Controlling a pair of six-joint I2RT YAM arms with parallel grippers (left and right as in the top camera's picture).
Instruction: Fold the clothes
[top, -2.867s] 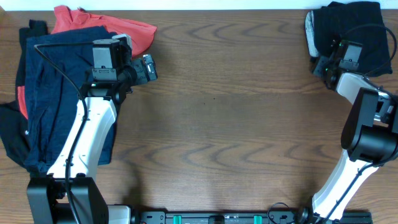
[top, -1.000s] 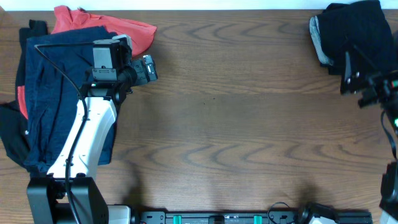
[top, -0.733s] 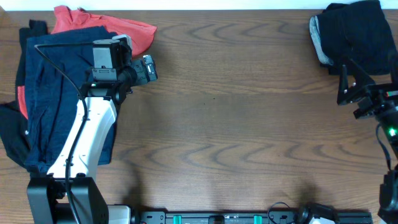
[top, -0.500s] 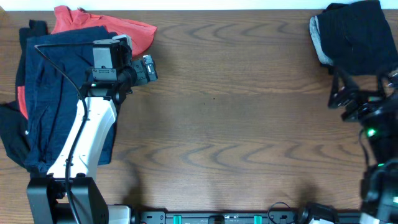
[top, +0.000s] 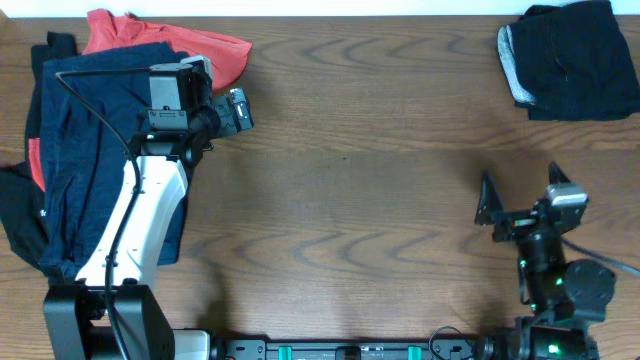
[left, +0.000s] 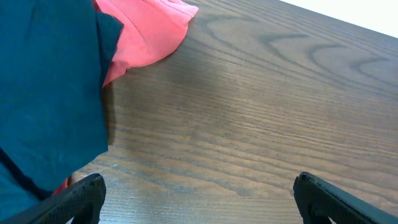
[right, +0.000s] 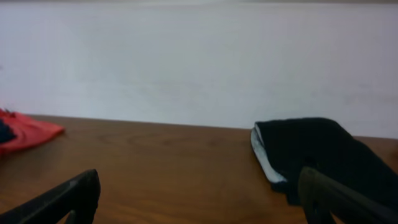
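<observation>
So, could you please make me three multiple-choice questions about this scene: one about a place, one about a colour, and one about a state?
1. Where on the table does the folded black garment lie?
A) the far right corner
B) the centre
C) the near left corner

2. What colour is the largest garment on the left side?
A) yellow
B) navy
C) white

3. How is the right gripper?
A) shut on the black garment
B) shut on a red garment
C) open, holding nothing

Answers:
1 A, it lies at the top right of the overhead view.
2 B, its cloth is dark blue.
3 C, its jaws stand wide apart over bare wood.
</observation>
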